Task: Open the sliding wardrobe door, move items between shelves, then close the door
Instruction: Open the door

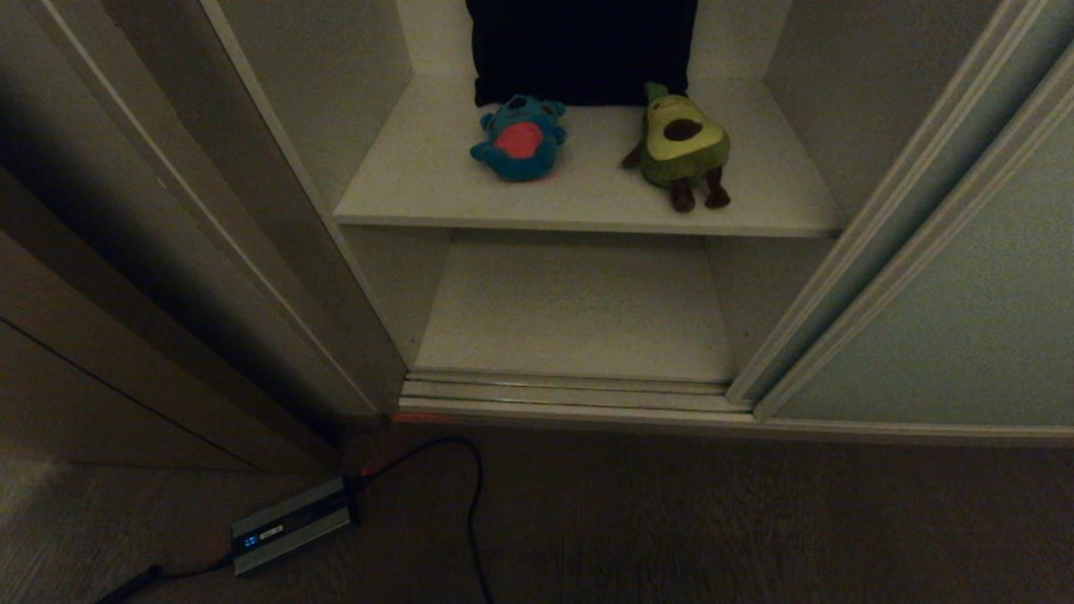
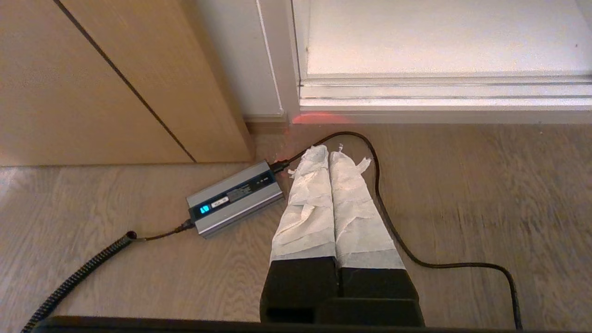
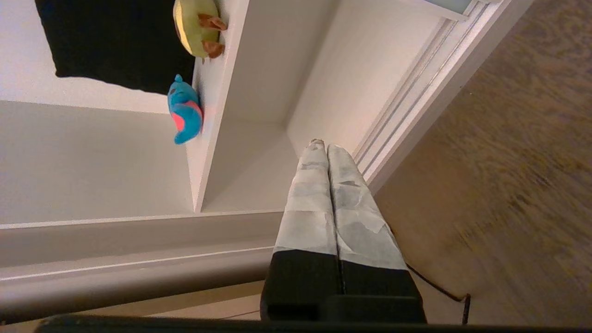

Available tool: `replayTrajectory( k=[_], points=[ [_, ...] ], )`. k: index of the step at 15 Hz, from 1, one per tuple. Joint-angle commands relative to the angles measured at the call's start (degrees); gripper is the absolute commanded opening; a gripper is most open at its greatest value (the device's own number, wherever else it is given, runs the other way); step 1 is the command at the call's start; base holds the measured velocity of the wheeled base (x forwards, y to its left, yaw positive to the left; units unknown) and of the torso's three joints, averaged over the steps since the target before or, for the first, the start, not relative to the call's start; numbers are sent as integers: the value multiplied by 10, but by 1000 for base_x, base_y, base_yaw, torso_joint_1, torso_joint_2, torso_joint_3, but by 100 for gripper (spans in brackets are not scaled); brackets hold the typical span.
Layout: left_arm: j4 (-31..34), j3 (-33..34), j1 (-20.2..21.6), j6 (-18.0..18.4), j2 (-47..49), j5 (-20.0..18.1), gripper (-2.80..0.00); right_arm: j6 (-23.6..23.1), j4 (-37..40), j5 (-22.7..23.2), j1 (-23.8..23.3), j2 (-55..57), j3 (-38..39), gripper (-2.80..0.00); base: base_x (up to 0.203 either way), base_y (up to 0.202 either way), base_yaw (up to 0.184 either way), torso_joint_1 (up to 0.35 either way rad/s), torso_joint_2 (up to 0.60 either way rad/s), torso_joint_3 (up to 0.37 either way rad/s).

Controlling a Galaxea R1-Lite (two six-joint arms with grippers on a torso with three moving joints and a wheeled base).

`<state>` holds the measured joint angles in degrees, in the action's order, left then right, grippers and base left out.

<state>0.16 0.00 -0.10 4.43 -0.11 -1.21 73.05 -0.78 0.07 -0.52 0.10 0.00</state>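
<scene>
The wardrobe stands open, with the pale grey-green sliding door [image 1: 948,319] pushed to the right. On the upper off-white shelf [image 1: 436,184] lie a teal monster plush [image 1: 520,138] [image 3: 186,110] and a green avocado plush [image 1: 684,143] [image 3: 196,25], side by side. The lower shelf [image 1: 579,310] [image 3: 333,88] below them is bare. Neither arm shows in the head view. My left gripper [image 2: 327,150] is shut and empty, well above the floor. My right gripper [image 3: 322,145] is shut and empty too, rolled sideways before the lower compartment.
A grey box [image 1: 289,524] [image 2: 236,196] with a black cable [image 1: 470,503] [image 2: 393,222] lies on the wooden floor in front of the wardrobe's left corner. The ribbed metal floor track [image 1: 570,394] runs along the threshold. A dark cloth [image 1: 583,50] hangs behind the toys. Brown side boards [image 1: 101,335] stand left.
</scene>
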Motion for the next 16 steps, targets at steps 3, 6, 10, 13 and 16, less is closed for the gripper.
replayTrajectory(
  k=[3, 6, 10, 13, 16],
  points=[
    [0, 0, 0, 4, 2, -1, -280, -100, -29, 14, 0, -1, 2, -280, 0, 0, 0, 0, 0, 0],
    [0, 0, 0, 4, 2, -1, -280, -366, -51, 40, 0, -1, 2, -280, 0, 0, 0, 0, 0, 0],
    [-1, 0, 0, -3, 2, 1, -280, -729, -39, 62, 0, -1, -4, -280, 0, 0, 0, 0, 0, 0],
    [0, 0, 0, -3, 2, 2, -280, -835, -3, 24, 0, -1, 1, -280, 0, 0, 0, 0, 0, 0],
    [-1, 0, 0, -4, 2, 2, -280, -775, 14, 20, 0, 0, 2, -280, 0, 0, 0, 0, 0, 0]
  ],
)
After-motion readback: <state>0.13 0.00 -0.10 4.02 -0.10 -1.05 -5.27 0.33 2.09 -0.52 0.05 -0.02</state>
